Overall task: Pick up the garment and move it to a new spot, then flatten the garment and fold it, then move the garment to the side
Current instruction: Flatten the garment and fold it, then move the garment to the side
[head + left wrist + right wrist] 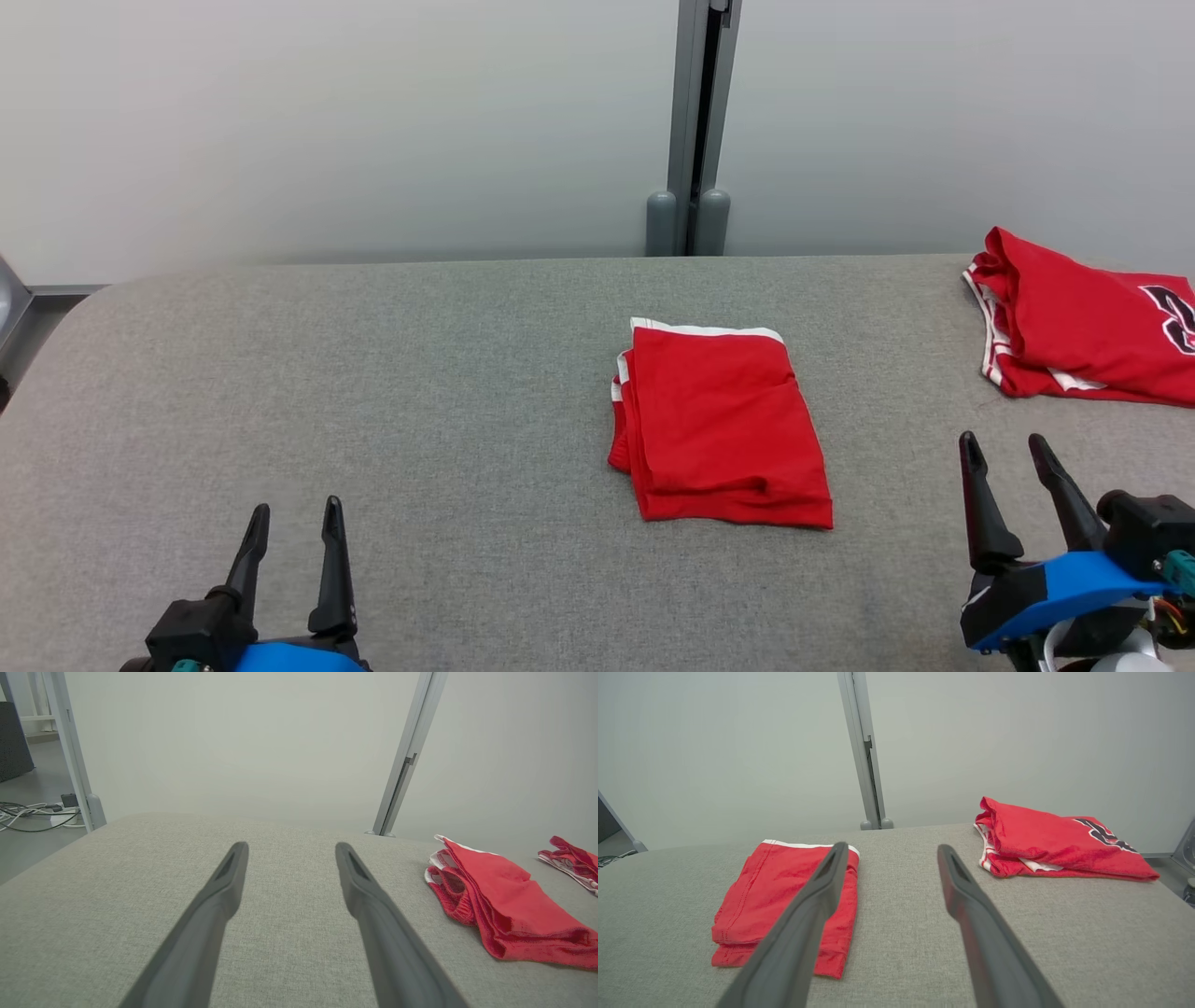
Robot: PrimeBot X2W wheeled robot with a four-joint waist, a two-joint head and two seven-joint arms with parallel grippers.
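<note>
While left claw point(296, 505) and right claw point(1004, 439) gape, folded garment point(724, 429) on table point(373, 373) — untouched.

A folded garment point(724, 429) lies on the counter point(373, 373), a little right of the middle and clear of every edge. A jersey point(1083, 327) lies at the counter's far right, near the back edge, well apart from the folded garment. A wall panel point(327, 121) stands behind the counter, with an upright post point(695, 121) behind the folded garment. The robot's left hand point(295, 505) is at the near left, and its right hand point(1004, 438) is at the near right, in front of the jersey.
</note>
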